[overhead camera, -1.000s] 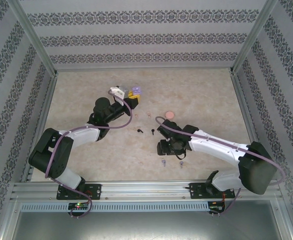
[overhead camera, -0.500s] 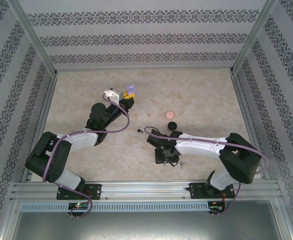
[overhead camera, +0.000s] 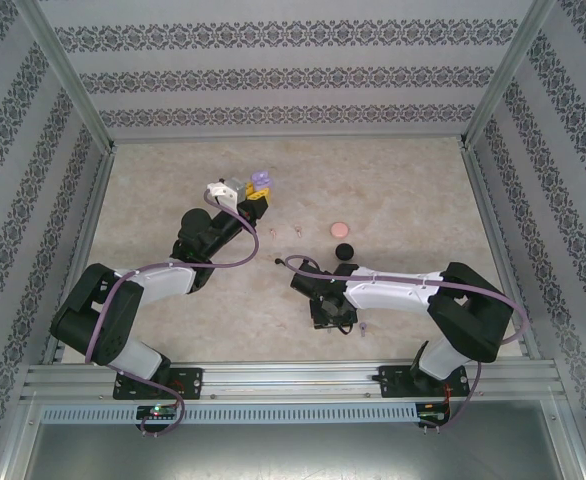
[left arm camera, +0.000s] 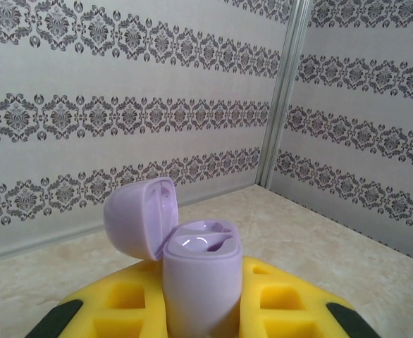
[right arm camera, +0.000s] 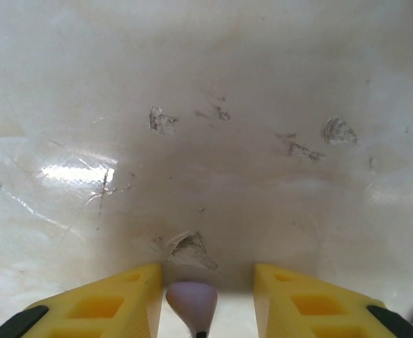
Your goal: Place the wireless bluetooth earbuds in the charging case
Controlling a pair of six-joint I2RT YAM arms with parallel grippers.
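My left gripper is clamped on the purple case, which stands upright with its lid open. My right gripper stands apart around a purple earbud, close to one finger with a gap to the other.

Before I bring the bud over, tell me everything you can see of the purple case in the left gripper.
The light purple case is a small rounded shell of smooth, glossy-looking plastic. It stands upright, its lid flipped open and tilted back on the hinge. Both moulded wells in the base look empty. The left gripper is shut on its lower body, a yellow finger on each side; nothing else touches it. In the top view it sits over the far left-centre of the table.
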